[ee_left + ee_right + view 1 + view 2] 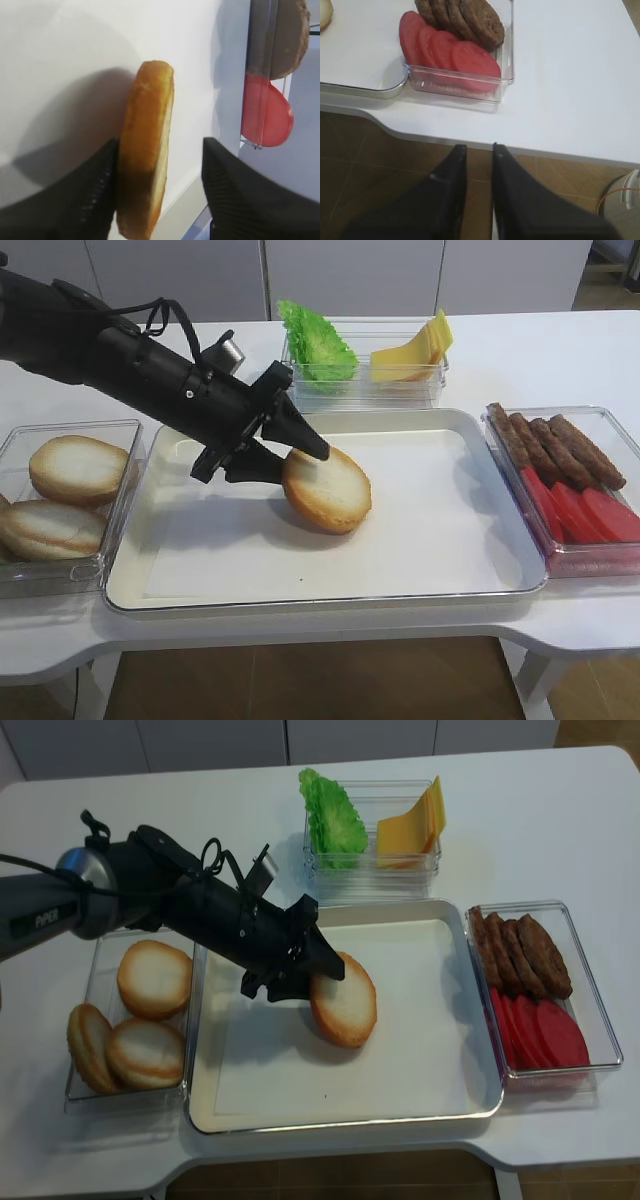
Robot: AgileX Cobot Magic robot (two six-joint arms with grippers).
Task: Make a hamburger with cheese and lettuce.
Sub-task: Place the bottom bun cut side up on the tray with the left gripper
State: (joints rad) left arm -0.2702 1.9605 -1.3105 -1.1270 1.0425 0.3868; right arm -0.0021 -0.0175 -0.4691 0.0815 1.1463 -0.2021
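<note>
A bun half (330, 492) stands tilted on the white tray (440, 540), cut face up and toward the right. My left gripper (300, 462) is open around it. In the left wrist view (160, 142) one finger (95, 190) touches the bun's (145, 150) brown crust, and the other finger stands apart from the cut face. Green lettuce (315, 345) and yellow cheese slices (415, 352) sit in a clear box behind the tray. My right gripper (480, 147) is shut and empty, in front of the table's front edge over the floor; it does not show in the overhead views.
A clear box at the left holds three more bun halves (75, 470). A clear box at the right holds brown patties (565, 448) and red tomato slices (585, 512), also in the right wrist view (450, 52). The table's front edge (545, 150) lies just beyond the right fingers.
</note>
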